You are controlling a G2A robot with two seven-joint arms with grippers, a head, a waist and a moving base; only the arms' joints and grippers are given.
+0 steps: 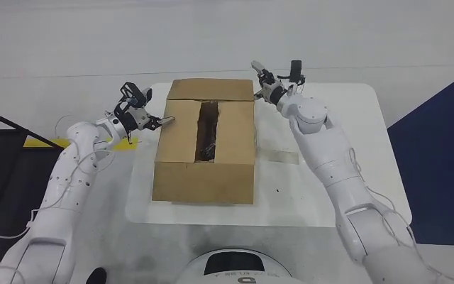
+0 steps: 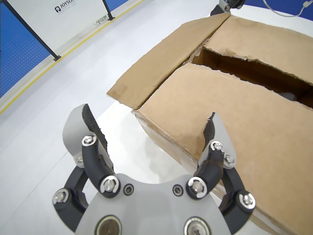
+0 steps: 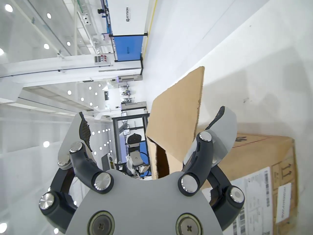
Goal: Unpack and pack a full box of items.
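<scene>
On the white counter (image 1: 333,184), the left end effector (image 2: 146,121) sits open at the left flap of the box (image 1: 177,142), which lies on the counter's left half, top flaps parted by a slit, while the right end effector (image 3: 152,116) gapes at its far-right corner, apparently poised to fold the far flap shut.

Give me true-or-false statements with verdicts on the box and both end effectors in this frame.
1. The cardboard box rests on the white table. True.
2. Its top is closed tight. False: a dark gap runs between the top flaps.
3. The left end effector is open and holds nothing. True.
4. The right end effector is shut on a flap. False: its fingers are spread open.
5. Both end effectors are inside the box. False: both are outside, the left at its left side, the right by its far right corner.
</scene>
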